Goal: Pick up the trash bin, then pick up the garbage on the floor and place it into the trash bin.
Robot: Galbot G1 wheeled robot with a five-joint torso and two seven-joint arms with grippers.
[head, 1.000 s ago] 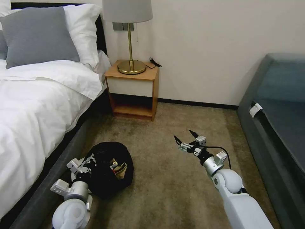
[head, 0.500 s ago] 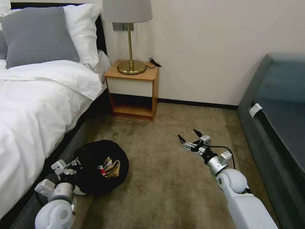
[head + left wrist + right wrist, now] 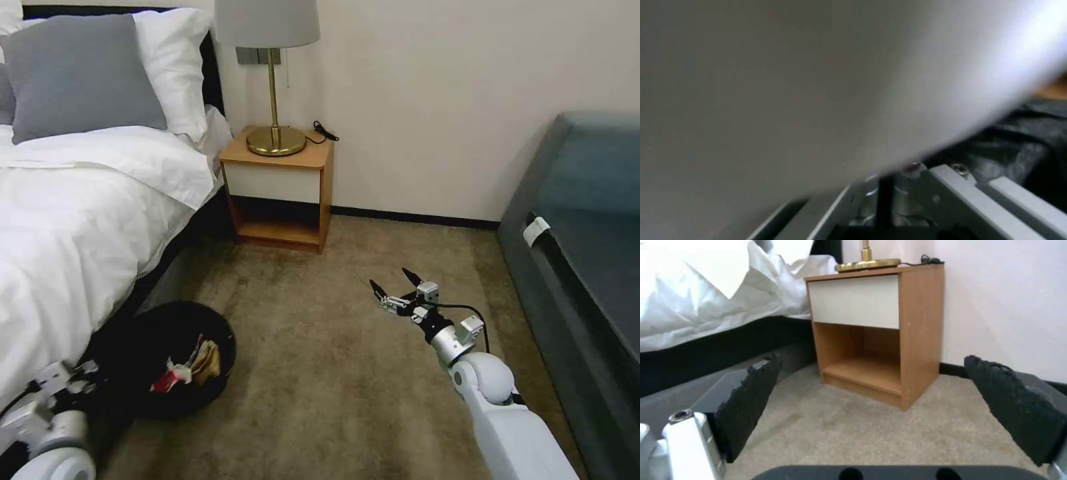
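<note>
Sitting against left gripper [image 3: 70,387]: trash bin [image 3: 133,340]

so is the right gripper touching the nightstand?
Apart. In the head view the right gripper hangs open over bare carpet, well short of the nightstand; the right wrist view shows carpet between its fingers and the stand.

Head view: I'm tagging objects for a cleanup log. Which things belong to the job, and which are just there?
Job:
trash bin, at the left gripper
garbage inside it
floor
right gripper, open, empty

Bystanders:
bed
nightstand
lamp
sofa
</note>
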